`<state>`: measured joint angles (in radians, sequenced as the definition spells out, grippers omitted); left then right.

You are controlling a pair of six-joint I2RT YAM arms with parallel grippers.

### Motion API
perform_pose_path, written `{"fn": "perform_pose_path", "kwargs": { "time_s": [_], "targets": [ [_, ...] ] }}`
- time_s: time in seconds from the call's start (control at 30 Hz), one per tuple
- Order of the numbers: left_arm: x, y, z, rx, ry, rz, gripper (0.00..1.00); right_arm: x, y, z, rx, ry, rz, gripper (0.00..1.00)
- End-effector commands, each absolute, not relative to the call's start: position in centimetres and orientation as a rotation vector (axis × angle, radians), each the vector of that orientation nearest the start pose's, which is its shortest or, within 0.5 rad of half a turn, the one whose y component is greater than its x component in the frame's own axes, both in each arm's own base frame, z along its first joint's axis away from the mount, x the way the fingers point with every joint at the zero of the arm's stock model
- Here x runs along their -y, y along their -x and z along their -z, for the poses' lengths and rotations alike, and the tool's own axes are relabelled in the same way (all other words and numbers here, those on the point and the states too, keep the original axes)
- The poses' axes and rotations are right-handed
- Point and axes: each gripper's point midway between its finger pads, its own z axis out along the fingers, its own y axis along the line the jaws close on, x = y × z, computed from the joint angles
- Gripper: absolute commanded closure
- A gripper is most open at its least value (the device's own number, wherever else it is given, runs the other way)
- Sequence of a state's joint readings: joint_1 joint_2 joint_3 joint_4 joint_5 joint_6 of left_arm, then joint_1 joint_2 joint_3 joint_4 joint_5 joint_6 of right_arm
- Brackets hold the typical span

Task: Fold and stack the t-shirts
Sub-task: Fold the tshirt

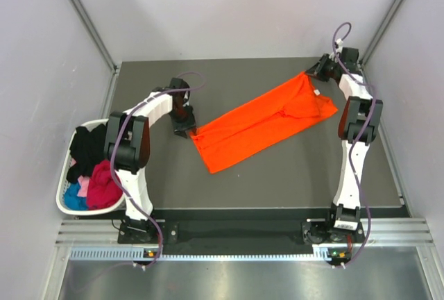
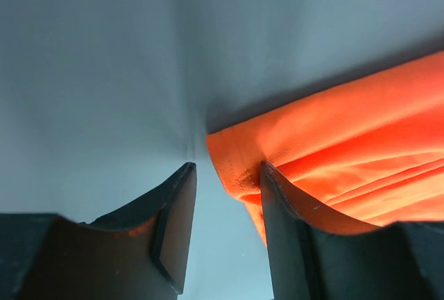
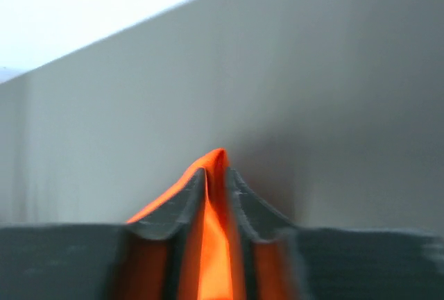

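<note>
A: Status on the orange shirt (image 1: 260, 123)?
B: It's a long folded strip, lying mid-desk (image 1: 277, 182). Right end effector (image 3: 216, 169) is clenched on its far end. Left end effector (image 2: 227, 168) is released, jaws apart at the other corner.
A: What's left?
B: Most of it, prob. Cross folds, then the other shirts (image 1: 103, 183) (black, pink, blue), unfolded in the basket (image 1: 64, 199). No stack yet.

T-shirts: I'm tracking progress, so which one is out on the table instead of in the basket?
The orange t-shirt, stretched across the table; the black t-shirt and magenta t-shirt sit heaped in the white basket at left.
</note>
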<state>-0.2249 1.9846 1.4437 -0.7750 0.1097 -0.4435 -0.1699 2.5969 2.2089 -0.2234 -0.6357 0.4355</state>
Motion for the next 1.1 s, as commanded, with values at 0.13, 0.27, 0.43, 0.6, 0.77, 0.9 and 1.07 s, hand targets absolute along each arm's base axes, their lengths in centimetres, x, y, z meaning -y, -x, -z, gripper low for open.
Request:
{"fn": "perform_pose_path", "kwargs": {
  "time_s": [0.13, 0.27, 0.43, 0.6, 0.77, 0.9, 1.07],
  "targets": [
    [11.3, -41.2, -6.9, -2.742, 0.331, 0.361, 0.52, -0.4, -67.9, -13.7, -1.970, -0.195, -0.740, 0.61],
    [11.2, -41.9, -7.8, -2.712, 0.262, 0.368, 0.52, 0.7, -66.1, -14.9, -2.021, -0.215, -0.644, 0.55],
    [11.8, -41.9, -8.0, -2.706, 0.192, 0.411, 0.52, 2.9, -62.9, -17.4, -2.056, -0.417, -0.576, 0.53],
    [9.3, -39.8, -9.2, -2.705, 0.333, 0.115, 0.52, 2.8, -59.1, -19.7, -2.051, -0.513, -0.581, 0.53],
    [9.9, -39.0, -11.6, -2.616, 0.294, 0.164, 0.51, 1.5, -53.4, -15.8, -2.181, -0.749, -0.522, 0.54],
    [12.4, -39.9, -11.4, -2.633, 0.197, 0.331, 0.52, -4.9, -47.3, -14.9, -2.250, -0.848, -0.574, 0.60],
    [13.2, -40.5, -11.1, -2.694, 0.115, 0.368, 0.55, -14.8, -38.5, -11.3, -2.339, -0.912, -0.689, 0.57]
  ]
}}
